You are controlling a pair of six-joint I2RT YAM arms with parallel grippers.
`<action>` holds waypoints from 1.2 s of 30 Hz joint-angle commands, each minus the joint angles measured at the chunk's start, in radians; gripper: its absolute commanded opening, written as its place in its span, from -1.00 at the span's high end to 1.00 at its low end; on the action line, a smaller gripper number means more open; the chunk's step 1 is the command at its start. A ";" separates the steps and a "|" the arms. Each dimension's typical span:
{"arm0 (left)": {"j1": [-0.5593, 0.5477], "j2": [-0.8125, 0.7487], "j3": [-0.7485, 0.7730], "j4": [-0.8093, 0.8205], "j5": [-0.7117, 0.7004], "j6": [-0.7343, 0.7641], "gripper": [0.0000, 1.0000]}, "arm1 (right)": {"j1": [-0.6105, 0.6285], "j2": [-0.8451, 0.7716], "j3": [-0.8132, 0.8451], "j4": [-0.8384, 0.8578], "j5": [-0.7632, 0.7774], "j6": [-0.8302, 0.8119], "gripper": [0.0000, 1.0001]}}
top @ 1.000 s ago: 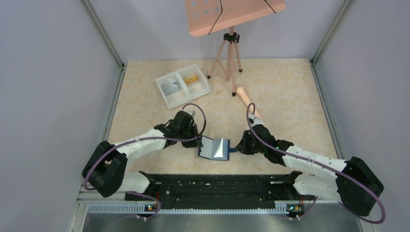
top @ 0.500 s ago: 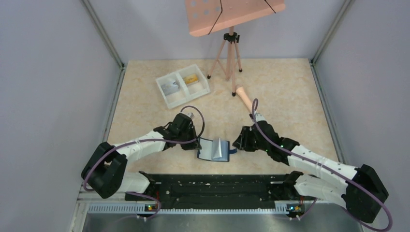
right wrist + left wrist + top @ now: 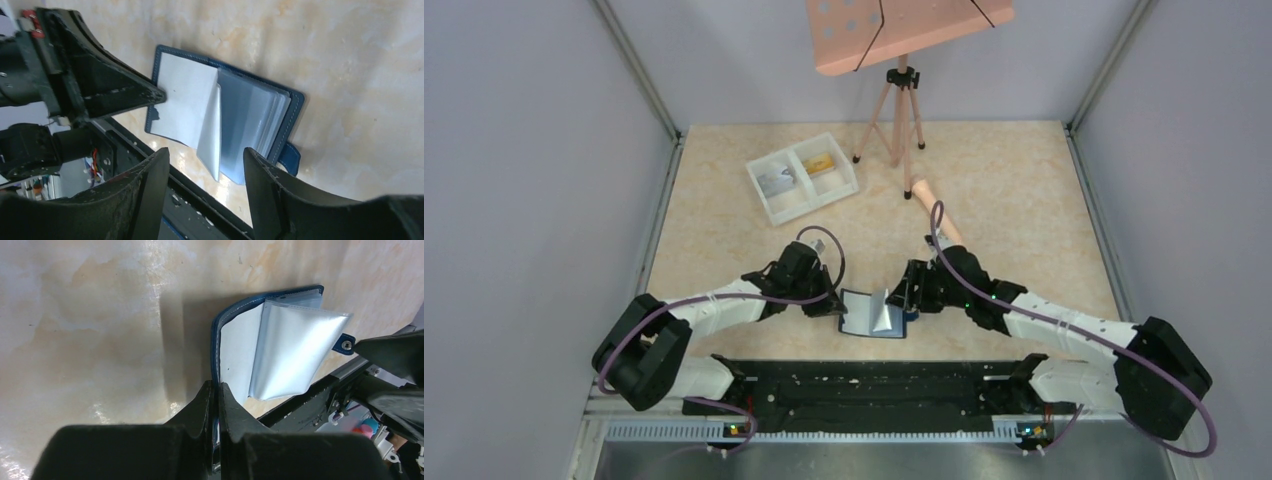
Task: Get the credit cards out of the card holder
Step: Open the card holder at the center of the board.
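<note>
Left jaws tight on one card holder

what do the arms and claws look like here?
Both arms alike: left arm and right arm have white links, bulky black joints, and a purple cable looping alongside. Left claw and right claw are matte black, two tapered fingers each.

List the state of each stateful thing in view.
card holder: open, one inner page standing up
left gripper: shut on the card holder's left cover edge
right gripper: open, over the card holder, holding nothing
white tray: grey card in one compartment, yellow card in the other
tripod stand: upright
</note>
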State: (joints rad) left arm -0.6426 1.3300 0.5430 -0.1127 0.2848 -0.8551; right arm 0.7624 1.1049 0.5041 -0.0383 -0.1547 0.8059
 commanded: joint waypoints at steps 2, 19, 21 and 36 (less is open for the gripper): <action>0.001 -0.015 -0.023 0.097 0.019 -0.037 1.00 | -0.008 0.050 -0.037 0.098 -0.038 0.018 -0.14; 0.000 0.026 -0.020 0.160 0.048 -0.054 1.00 | 0.025 0.162 -0.072 0.236 -0.062 0.063 -0.14; 0.000 0.025 -0.023 0.162 0.049 -0.056 1.00 | 0.034 0.172 -0.064 0.253 -0.069 0.071 -0.13; 0.000 0.031 -0.032 0.172 0.047 -0.059 1.00 | 0.118 0.241 0.014 0.325 -0.078 0.105 -0.03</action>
State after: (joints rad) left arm -0.6346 1.3510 0.5251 0.0006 0.3161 -0.9005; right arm 0.8455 1.3247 0.4568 0.1749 -0.2005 0.8837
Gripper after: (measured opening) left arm 0.066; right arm 0.534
